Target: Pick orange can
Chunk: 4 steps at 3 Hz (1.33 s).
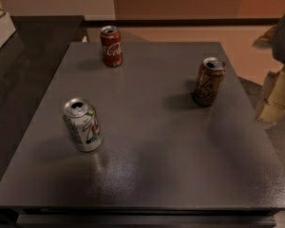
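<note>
The orange can (208, 81) stands upright on the right side of the grey table (156, 141). It has a brownish-orange body with dark scrawled lettering and a silver top. My gripper (275, 96) shows as a pale yellowish shape under a grey arm part at the right edge of the view. It is off the table's right side, to the right of the orange can and apart from it. It holds nothing that I can see.
A red cola can (111, 46) stands at the table's far edge, left of centre. A silver-white can with green and red marks (82, 124) stands front left. A dark counter (33, 37) adjoins the table on the left, and tan floor lies beyond.
</note>
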### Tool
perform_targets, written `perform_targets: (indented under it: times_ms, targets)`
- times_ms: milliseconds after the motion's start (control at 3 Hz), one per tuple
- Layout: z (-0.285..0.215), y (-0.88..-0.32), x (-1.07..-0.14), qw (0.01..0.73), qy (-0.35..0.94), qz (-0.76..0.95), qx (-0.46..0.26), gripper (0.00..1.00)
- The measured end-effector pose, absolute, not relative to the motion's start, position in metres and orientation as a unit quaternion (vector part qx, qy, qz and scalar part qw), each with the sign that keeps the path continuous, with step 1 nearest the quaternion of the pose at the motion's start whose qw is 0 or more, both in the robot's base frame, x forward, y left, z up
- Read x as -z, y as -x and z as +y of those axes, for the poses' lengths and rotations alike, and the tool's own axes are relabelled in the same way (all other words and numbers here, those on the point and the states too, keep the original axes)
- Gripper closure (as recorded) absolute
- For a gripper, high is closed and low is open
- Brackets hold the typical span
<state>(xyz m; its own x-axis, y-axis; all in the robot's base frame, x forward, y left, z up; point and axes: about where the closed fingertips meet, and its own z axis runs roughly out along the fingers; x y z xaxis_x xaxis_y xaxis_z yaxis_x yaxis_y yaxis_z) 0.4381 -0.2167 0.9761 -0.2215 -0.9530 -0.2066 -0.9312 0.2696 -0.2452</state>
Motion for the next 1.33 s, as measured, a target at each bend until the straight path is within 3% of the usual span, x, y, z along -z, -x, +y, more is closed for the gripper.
perform_targets:
  times_ms: [667, 1333]
  targets:
    - [-0.215, -0.448, -0.974, 0.166, 0.596, 0.785, 0.03, 0.0]
    - [-0.21, -0.504, -0.955, 0.214, 0.551, 0.807, -0.011, 0.0]
